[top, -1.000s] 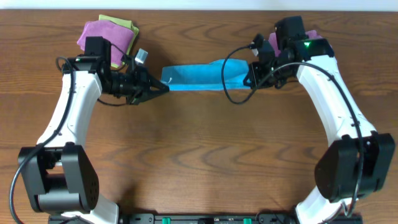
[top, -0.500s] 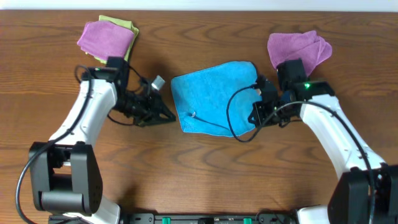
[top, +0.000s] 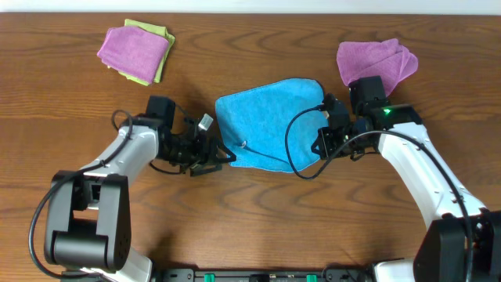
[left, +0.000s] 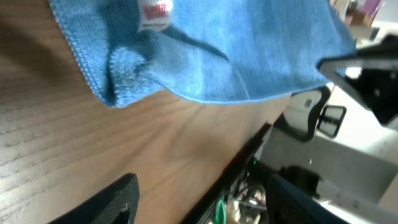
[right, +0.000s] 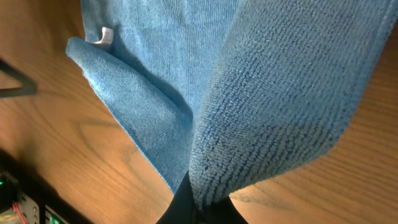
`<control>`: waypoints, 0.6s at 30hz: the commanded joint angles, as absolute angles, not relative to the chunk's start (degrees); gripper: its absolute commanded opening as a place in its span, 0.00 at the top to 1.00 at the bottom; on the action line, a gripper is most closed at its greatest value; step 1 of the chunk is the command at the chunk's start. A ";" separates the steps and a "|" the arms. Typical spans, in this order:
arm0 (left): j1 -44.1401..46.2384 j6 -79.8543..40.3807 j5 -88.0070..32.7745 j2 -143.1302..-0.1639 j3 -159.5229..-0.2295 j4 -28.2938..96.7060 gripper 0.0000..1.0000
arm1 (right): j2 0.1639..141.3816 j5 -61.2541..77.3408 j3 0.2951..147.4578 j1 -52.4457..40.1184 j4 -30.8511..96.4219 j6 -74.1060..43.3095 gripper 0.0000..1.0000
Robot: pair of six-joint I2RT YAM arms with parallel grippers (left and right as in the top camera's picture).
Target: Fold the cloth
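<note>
The sky-blue cloth [top: 266, 117] lies spread on the table [top: 258, 219] between the arms, its small white tag [left: 154, 14] near its left front corner. My left gripper [top: 225, 157] is open just off that corner, low over the wood. In the left wrist view its dark fingers [left: 106, 202] stand wide apart with only bare table between them, and the cloth [left: 236, 56] lies ahead. My right gripper [right: 200, 210] is shut on the cloth's right edge [right: 273, 118], which rises in a fold from the jaws. In the overhead view the right gripper [top: 320, 147] sits at the cloth's right front side.
A purple cloth [top: 133, 48] lies on a lime-green cloth [top: 163, 48] at the back left. Another purple cloth [top: 380, 56] lies at the back right, just behind my right arm. A black cable loops from the right wrist over the blue cloth's right part.
The cloth went from stretched between both grippers at the back to spread flat. My left gripper then opened, let go of its corner, and slid forward and right.
</note>
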State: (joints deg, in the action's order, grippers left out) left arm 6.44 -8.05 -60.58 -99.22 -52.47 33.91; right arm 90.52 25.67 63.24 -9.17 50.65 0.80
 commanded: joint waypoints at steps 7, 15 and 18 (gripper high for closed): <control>6.48 -25.19 -61.41 -99.00 -46.87 17.04 0.24 | 89.36 26.37 63.02 -9.45 50.09 0.01 0.98; 10.35 -34.24 -59.53 -101.82 -46.87 6.31 0.22 | 89.36 26.39 63.02 -9.45 49.67 -0.43 0.98; 11.35 -35.44 -59.86 -104.18 -46.87 4.62 0.26 | 89.36 26.41 63.02 -9.45 49.67 -0.84 0.99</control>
